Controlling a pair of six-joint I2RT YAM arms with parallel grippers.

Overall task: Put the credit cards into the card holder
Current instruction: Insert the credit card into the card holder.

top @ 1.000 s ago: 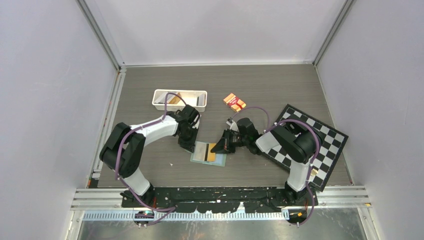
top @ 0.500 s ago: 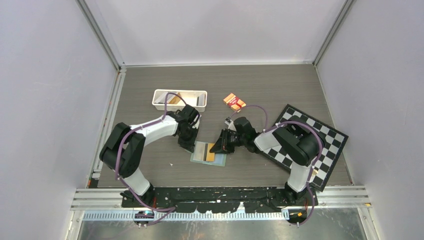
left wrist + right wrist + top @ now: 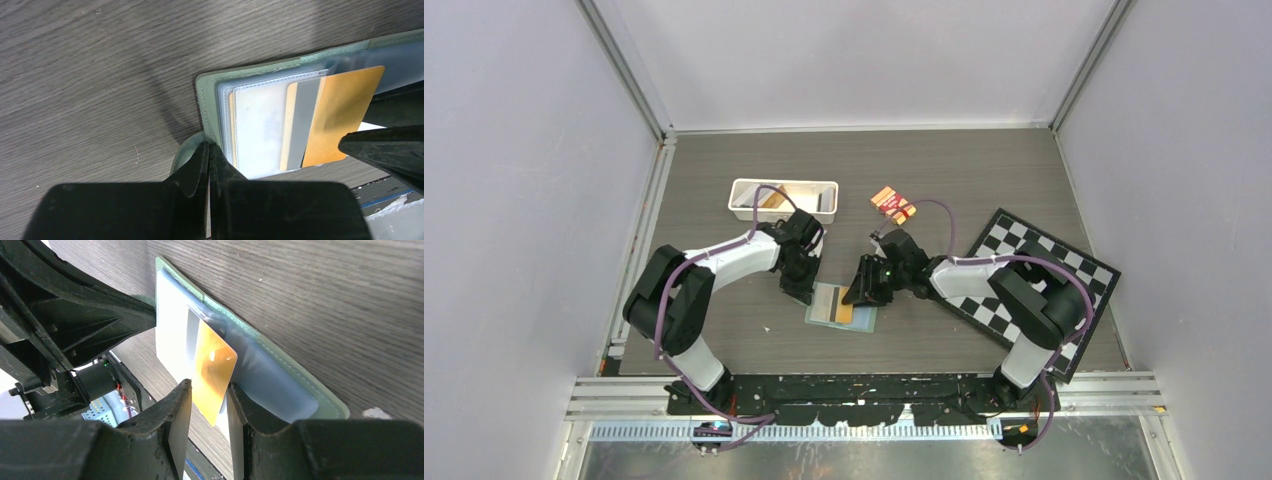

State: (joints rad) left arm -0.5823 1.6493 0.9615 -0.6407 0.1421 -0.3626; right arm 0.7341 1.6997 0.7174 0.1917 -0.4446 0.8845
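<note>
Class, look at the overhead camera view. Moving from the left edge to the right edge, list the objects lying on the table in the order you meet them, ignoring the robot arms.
white tray → card holder → orange-and-red packet → chessboard

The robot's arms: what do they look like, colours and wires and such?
Left arm and right arm are white tubes between bulky black joints, each trailing a looping purple cable. The left pincer and right pincer are matte black, with two tapering fingers.
</note>
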